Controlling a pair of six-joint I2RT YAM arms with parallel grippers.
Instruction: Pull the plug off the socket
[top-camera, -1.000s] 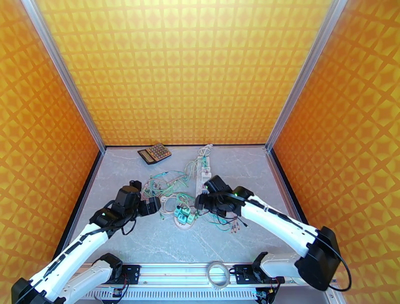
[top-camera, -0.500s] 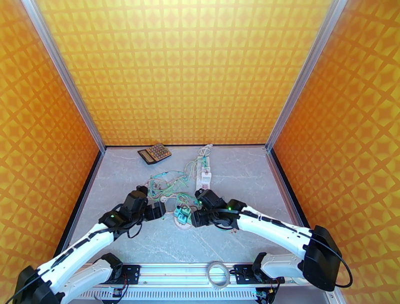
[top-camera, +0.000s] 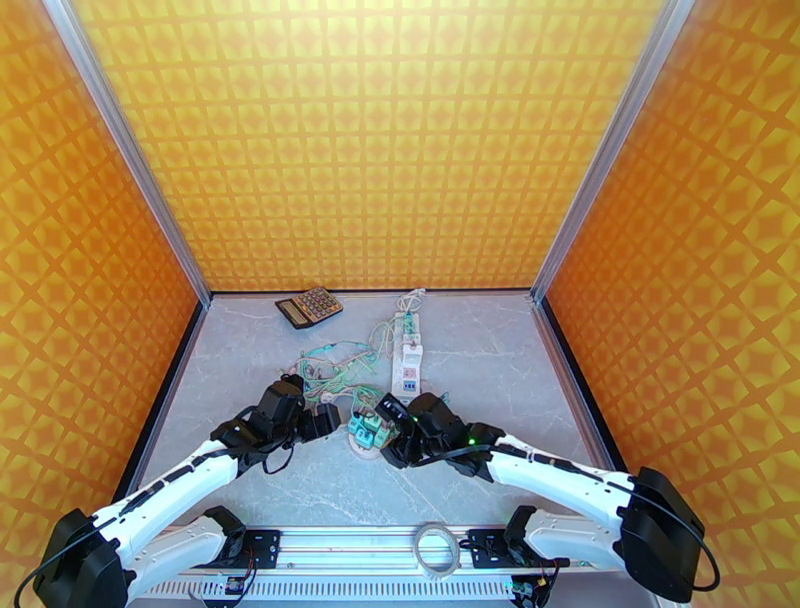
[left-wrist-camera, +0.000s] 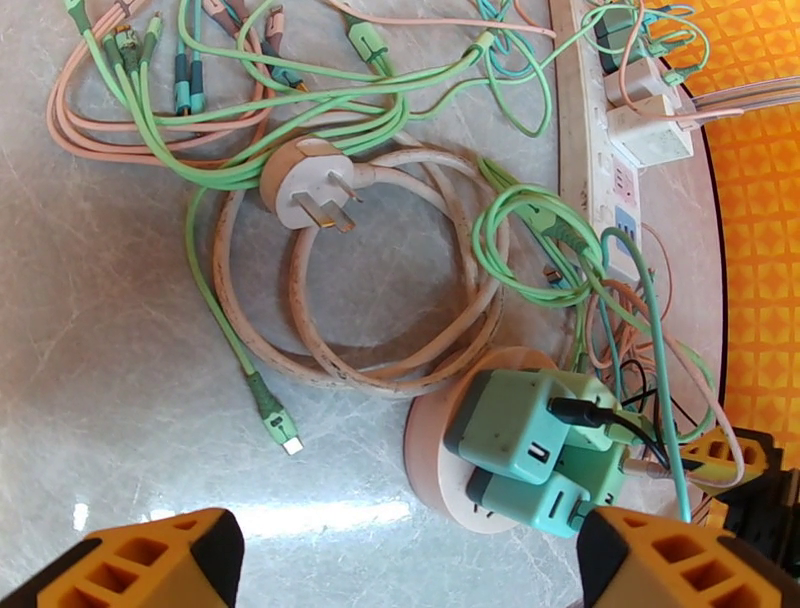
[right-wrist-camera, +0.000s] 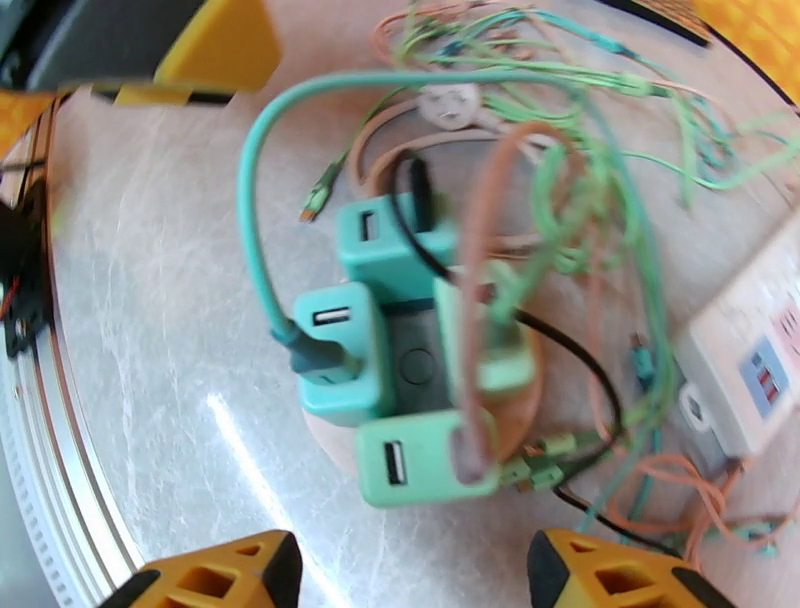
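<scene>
A round beige socket (top-camera: 364, 446) lies on the marble table between my two grippers, with several teal plugs (top-camera: 367, 428) stuck in it. In the left wrist view the socket (left-wrist-camera: 432, 452) and its plugs (left-wrist-camera: 515, 425) sit just ahead, right of centre, and my left gripper (left-wrist-camera: 410, 570) is open and empty. In the right wrist view the plugs (right-wrist-camera: 345, 352) cluster on the socket (right-wrist-camera: 528, 392), cables rising from them. My right gripper (right-wrist-camera: 410, 580) is open just short of them. From above, the left gripper (top-camera: 332, 424) and right gripper (top-camera: 388, 440) flank the socket.
A tangle of green and pink cables (top-camera: 335, 365) spreads behind the socket. A white power strip (top-camera: 408, 350) lies behind it, and a loose white three-pin plug (left-wrist-camera: 305, 190) rests on its coiled cord. A calculator (top-camera: 309, 306) sits at the back; a roll of tape on the near rail.
Both arms have closed in on the socket: the left gripper moved right, and the right gripper came left and nearer from the power strip, its jaws narrowing a little.
</scene>
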